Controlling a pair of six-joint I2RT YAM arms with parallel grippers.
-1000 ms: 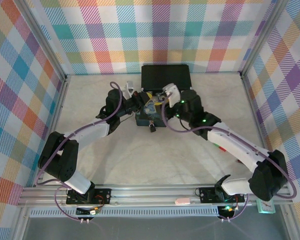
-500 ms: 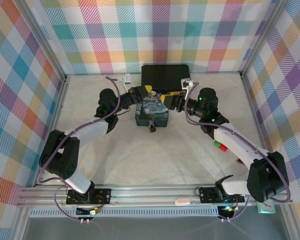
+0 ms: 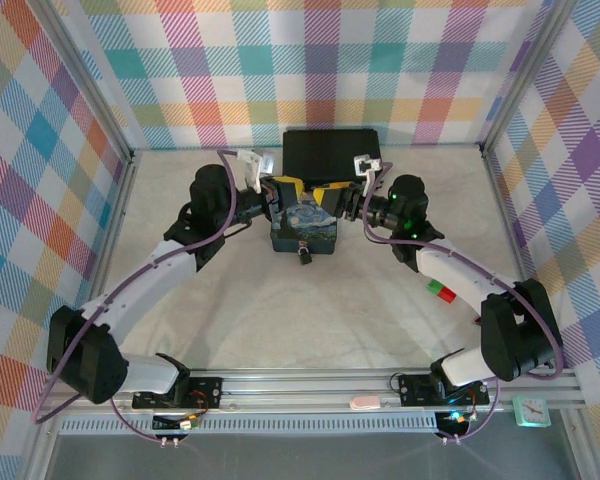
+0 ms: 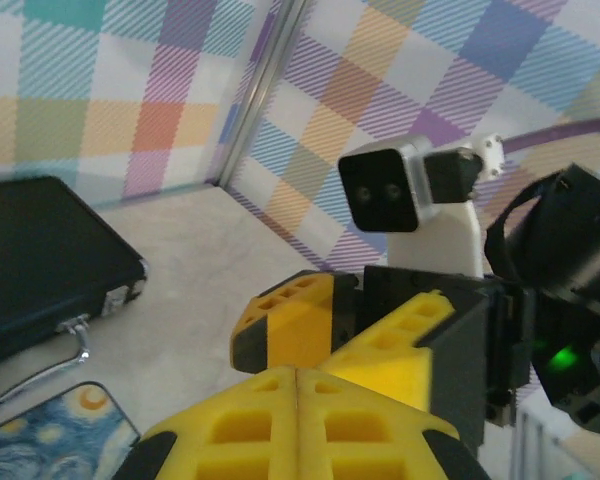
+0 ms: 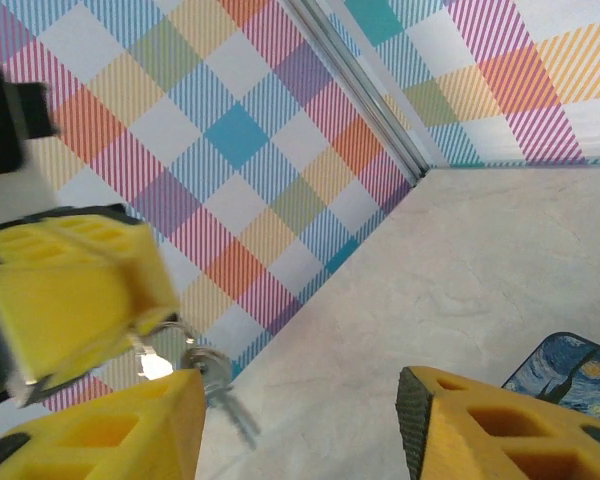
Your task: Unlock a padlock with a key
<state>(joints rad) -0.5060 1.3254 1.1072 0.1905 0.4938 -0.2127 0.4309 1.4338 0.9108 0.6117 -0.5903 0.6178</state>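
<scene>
The padlock point(image 3: 304, 255) is a tiny dark lock at the near edge of the blue painted tin point(image 3: 303, 228). My left gripper point(image 3: 290, 186) hovers over the tin's far left corner; its yellow fingers point(image 4: 230, 430) are pressed together. In the right wrist view a silvery ring point(image 5: 202, 362) comes out of those left fingers point(image 5: 70, 290), and the thin key point(image 5: 228, 405) dangles from it. My right gripper point(image 3: 327, 195) faces the left one tip to tip, its jaws open point(image 5: 300, 425), with the key hanging just beside its left finger point(image 5: 130, 435).
A black briefcase point(image 3: 332, 155) lies behind the tin against the back wall, its handle point(image 4: 40, 360) towards the tin point(image 4: 50, 440). The checked walls and metal frame posts point(image 4: 255, 110) close in the table. A red and green object point(image 3: 441, 291) lies under the right forearm.
Both grippers have risen and now meet tip to tip. The left elbow has swung outward. The right jaws have widened slightly.
</scene>
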